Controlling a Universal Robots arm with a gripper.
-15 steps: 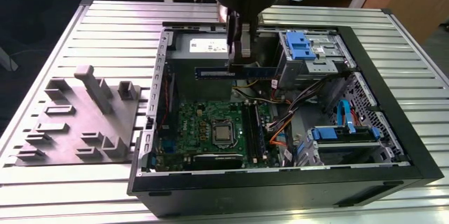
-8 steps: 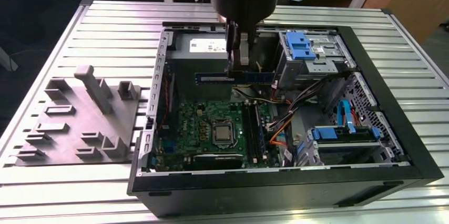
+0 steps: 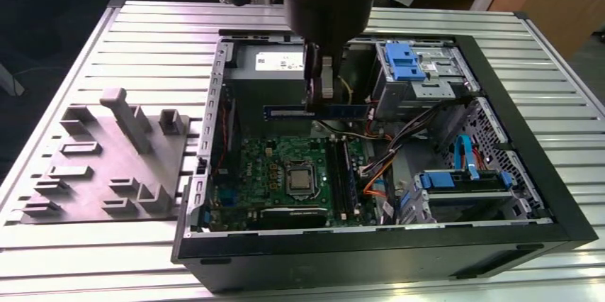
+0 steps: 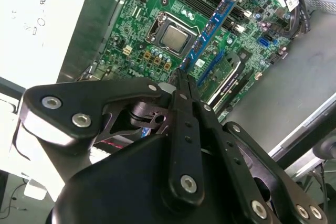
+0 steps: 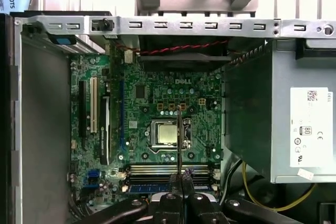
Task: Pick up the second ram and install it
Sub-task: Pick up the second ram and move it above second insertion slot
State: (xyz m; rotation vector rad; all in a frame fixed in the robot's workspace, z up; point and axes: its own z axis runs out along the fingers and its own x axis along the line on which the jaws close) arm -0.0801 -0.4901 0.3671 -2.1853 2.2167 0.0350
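The gripper (image 3: 319,103), closed on the middle of the memory stick (image 3: 345,110), holds it level over the motherboard (image 3: 274,167) near the case (image 3: 378,249) edge bearing the power supply (image 3: 269,61), crosswise to the memory slots (image 3: 345,174); sound seating requires alignment along an empty slot and even downward pressure.

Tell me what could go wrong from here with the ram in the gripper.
1. The gripper pinches the second ram by a small area; it may slip or tilt.
2. The ram lies crosswise to the memory slots; lowered so, it would probably not seat.
3. The orange cables beside the slots could snag.
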